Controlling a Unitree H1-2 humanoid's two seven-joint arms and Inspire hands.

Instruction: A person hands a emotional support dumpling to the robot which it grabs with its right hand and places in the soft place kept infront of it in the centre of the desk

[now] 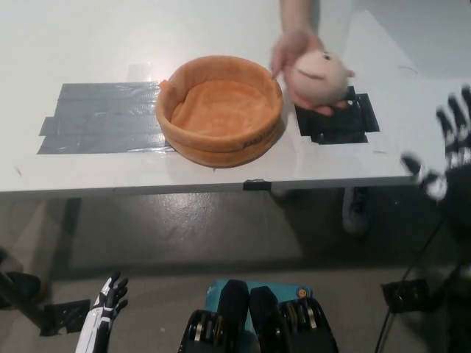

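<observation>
right hand [450,151] spread wide, seemingly empty

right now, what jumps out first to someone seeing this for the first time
A person's hand reaches in from the top, holding a pink plush dumpling with a little face above the black tape patch, just right of the round orange soft bed at the desk's centre. The black right hand is raised at the right edge, fingers spread, while the white left hand rests low at bottom left.
</observation>
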